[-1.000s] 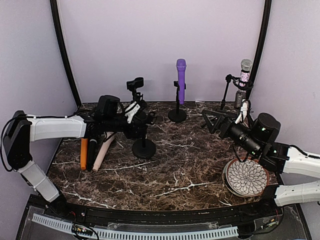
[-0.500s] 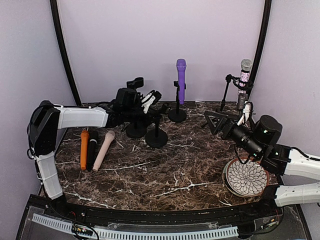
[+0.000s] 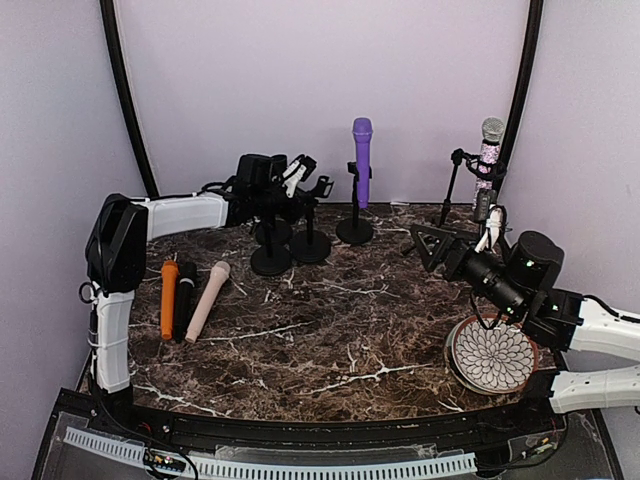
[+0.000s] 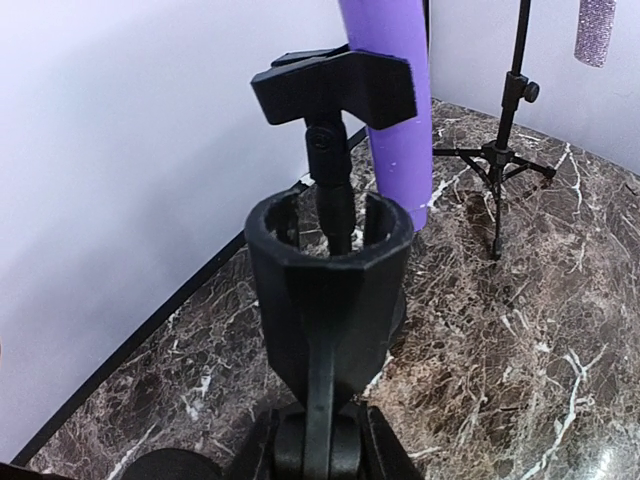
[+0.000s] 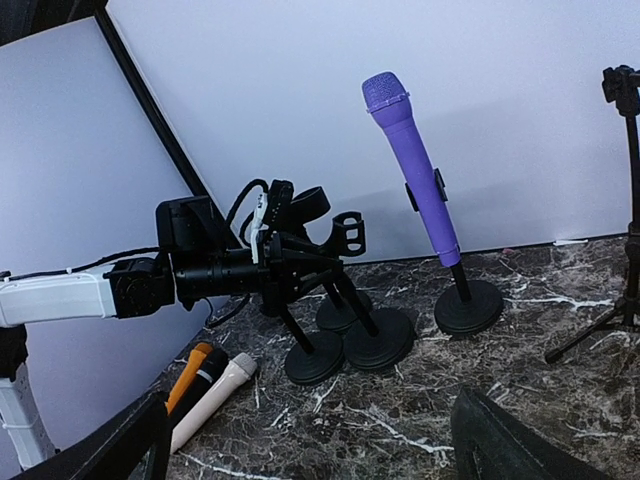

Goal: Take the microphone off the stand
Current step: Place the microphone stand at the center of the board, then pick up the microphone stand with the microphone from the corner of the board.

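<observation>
You'll find the purple microphone (image 3: 361,160) seated in the clip of the centre stand (image 3: 354,231), nearly upright, head up. It is just to the right of your left gripper (image 3: 300,178) and roughly level with it. From your right gripper (image 3: 425,243) it stands ahead, roughly where the fingers point, and well apart. Your left gripper is clenched on the neck of an empty stand (image 4: 330,290), whose open clip sits right in front of the wrist camera with the purple body just behind it. Below that gripper, the held stand's round base sits close beside two other empty stands (image 3: 270,262). Your right gripper is released, its fingers spread wide with nothing between them. Beyond it and slightly to its right, a glitter microphone (image 3: 489,145) sits in a tripod stand (image 3: 455,190). A patterned plate (image 3: 493,355) lies under your right arm, back toward the base. Three loose microphones (image 3: 188,298) lie side by side on the marble table (image 3: 350,330), nearer you than the left gripper and to its left.
</observation>
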Robot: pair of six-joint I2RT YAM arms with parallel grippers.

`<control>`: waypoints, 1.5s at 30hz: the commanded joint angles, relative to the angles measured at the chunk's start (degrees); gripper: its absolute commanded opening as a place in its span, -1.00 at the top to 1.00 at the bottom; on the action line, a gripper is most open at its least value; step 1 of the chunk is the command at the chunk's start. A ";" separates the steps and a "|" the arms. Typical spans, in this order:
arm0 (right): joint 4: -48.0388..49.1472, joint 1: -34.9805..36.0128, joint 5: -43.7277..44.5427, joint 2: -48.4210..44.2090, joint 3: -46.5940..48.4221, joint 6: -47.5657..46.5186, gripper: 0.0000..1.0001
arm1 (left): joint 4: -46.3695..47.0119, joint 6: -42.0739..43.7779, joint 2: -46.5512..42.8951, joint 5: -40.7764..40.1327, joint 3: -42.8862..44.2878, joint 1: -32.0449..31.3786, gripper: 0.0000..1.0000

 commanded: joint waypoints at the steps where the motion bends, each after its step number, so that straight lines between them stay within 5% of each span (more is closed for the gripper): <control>1: 0.48 -0.43 3.11 0.14 0.13 0.45 -0.97 | -1.23 2.01 -0.06 -1.06 2.88 1.15 0.82; 12: -0.68 -2.01 6.45 4.03 0.35 0.91 -0.97 | -4.48 1.02 -1.13 0.73 7.11 1.19 -0.53; 23: 1.60 -5.92 1.45 13.06 4.58 -2.34 -0.97 | -4.91 -4.98 -11.61 4.94 4.16 1.12 -0.65; 30: 1.96 -9.02 -2.77 28.58 18.27 -7.41 -0.97 | 1.47 -13.63 -29.44 0.98 -15.49 1.12 -0.71; 37: -0.09 -13.62 -6.51 44.20 33.44 -8.99 -0.97 | -13.06 -18.80 -47.85 -4.87 -29.93 1.84 -0.85; 45: -4.57 -15.70 -5.43 59.49 50.95 -15.88 -0.97 | -33.02 -11.17 -62.07 -11.85 -33.33 3.29 -0.98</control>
